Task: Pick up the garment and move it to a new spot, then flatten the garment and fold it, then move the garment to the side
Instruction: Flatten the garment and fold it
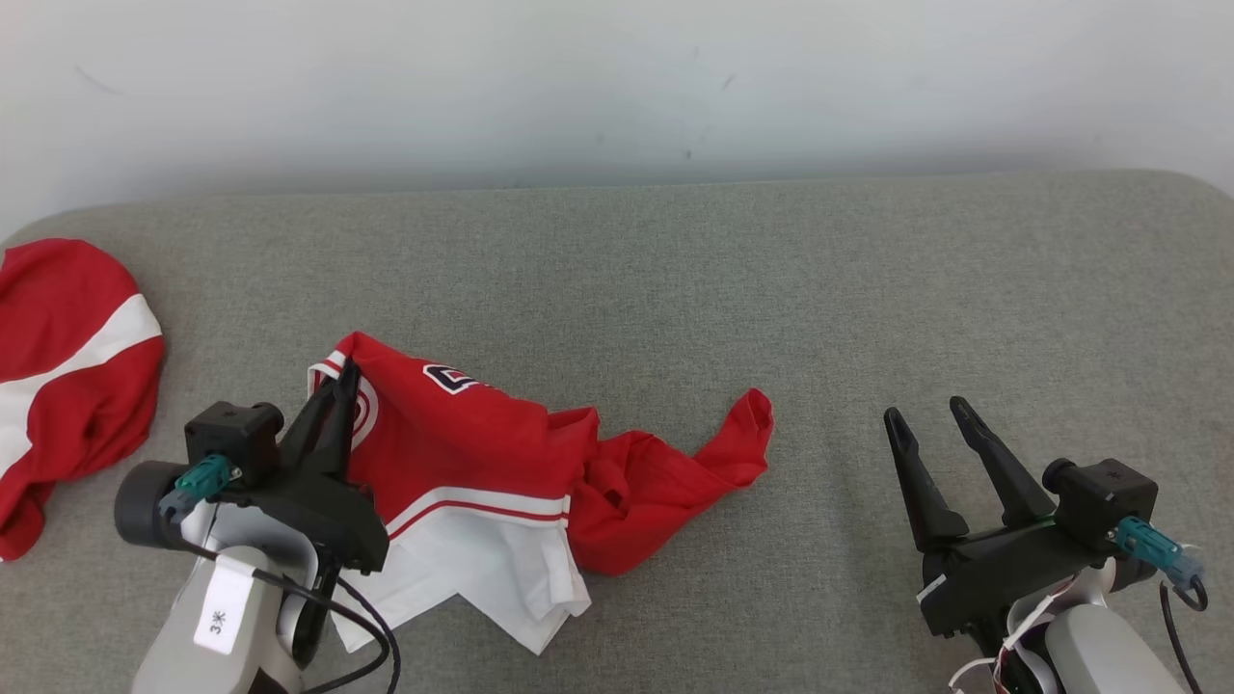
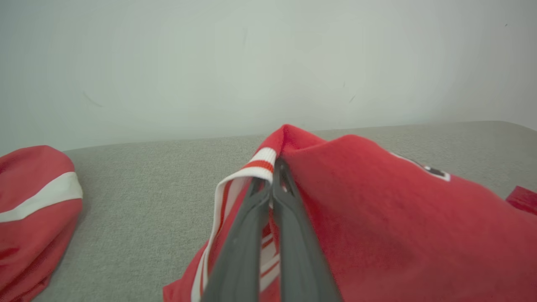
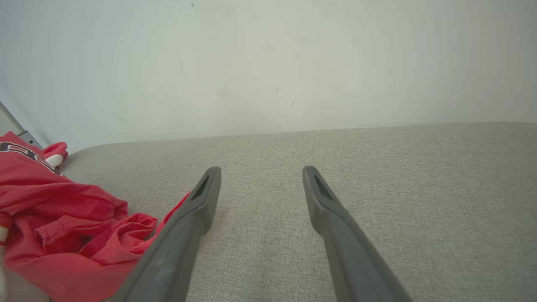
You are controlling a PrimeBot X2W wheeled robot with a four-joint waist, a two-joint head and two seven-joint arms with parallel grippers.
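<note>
Garment [image 1: 463, 453], red and white, lies crumpled left of centre on the grey pad [image 1: 819, 289], whose right half and far strip by the wall [image 1: 617, 87] are bare. Another red cloth [image 1: 67, 366] lies at the left edge. The left gripper [image 1: 345, 378] has its fingers pressed together, pinching the garment's striped edge. The right gripper [image 1: 925, 410] hovers well apart, fingers spread.

Looks like a bare lab or test room. Plain white wall [image 1: 617, 77], faintly scuffed, straight behind a round-cornered counter [image 1: 868, 289] covered in grey woven fabric.
</note>
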